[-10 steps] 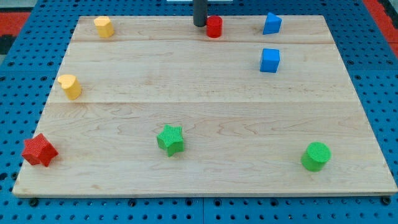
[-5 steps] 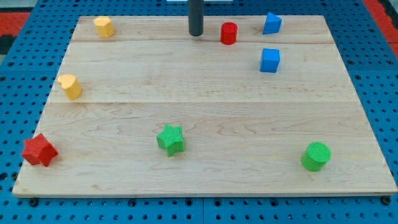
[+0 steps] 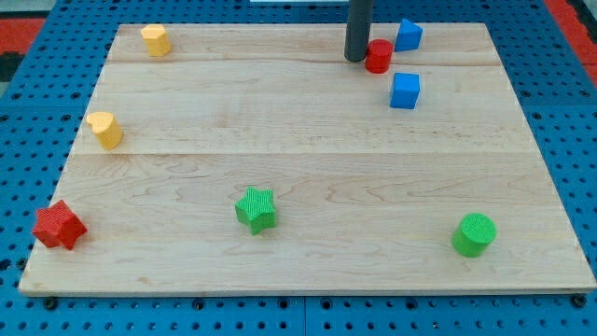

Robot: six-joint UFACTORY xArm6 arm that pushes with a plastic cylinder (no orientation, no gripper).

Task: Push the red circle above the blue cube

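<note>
The red circle (image 3: 379, 56) stands near the top edge of the wooden board, up and to the left of the blue cube (image 3: 405, 91). My tip (image 3: 355, 58) touches the red circle's left side. A second blue block (image 3: 408, 35), an angular shape, sits just up and right of the red circle, close to it.
A yellow block (image 3: 156, 40) sits at the top left and another yellow block (image 3: 105, 129) at the left edge. A red star (image 3: 59, 226) is at the bottom left, a green star (image 3: 256, 209) at the bottom middle, a green cylinder (image 3: 474, 233) at the bottom right.
My tip moved to the view's right along the top of the board and pushed the red circle right and slightly down, closer to the two blue blocks.
</note>
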